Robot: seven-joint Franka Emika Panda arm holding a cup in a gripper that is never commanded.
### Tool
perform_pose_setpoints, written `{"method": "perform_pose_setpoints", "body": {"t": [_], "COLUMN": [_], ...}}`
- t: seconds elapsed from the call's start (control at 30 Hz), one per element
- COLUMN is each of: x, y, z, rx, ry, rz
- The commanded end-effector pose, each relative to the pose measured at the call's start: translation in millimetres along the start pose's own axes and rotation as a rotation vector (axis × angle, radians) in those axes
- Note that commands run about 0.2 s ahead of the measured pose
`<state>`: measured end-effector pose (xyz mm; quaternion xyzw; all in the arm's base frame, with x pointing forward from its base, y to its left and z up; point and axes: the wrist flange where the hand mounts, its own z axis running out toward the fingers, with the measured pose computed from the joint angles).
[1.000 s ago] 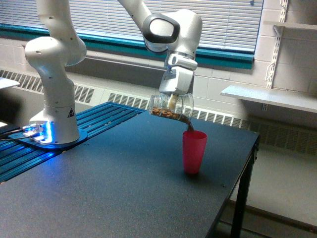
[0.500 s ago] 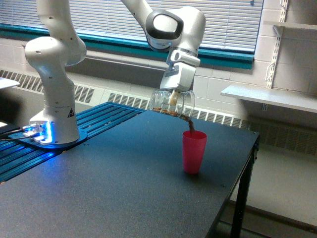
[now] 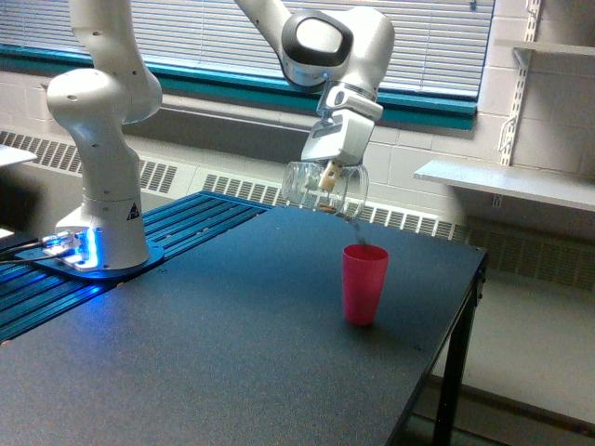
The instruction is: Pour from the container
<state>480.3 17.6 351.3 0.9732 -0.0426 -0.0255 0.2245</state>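
Clear plastic jar (image 3: pixel 311 184): nearly emptied, judging light, rigid, slick; gripper (image 3: pixel 327 178) fingers are pinching its midsection, tipping over pink cup (image 3: pixel 364 283)

Dark table (image 3: pixel 232 362), slatted blinds (image 3: pixel 186 37), teal sill (image 3: pixel 214 84), block wall (image 3: pixel 437 158), white shelves (image 3: pixel 521 181)

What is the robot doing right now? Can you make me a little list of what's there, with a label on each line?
holder: gripper, shut on the clear jar
clear jar: tipped on its side above the pink cup, nearly empty
brown bits: thin trickle falling from the jar's mouth
pink cup: upright on the black table, under the trickle
robot base: at the exterior view's left, blue light glowing
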Motion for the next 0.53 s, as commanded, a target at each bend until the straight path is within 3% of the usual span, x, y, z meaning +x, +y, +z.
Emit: {"method": "perform_pose_setpoints", "body": {"t": [0.03,0.53], "x": [2.5,1.4], "y": [-1.7,-2.1], "z": [-5.7,-2.6], "rx": [-0.025,0.006], "ry": [-0.01,-0.025], "rz": [-0.045,-0.047]}}
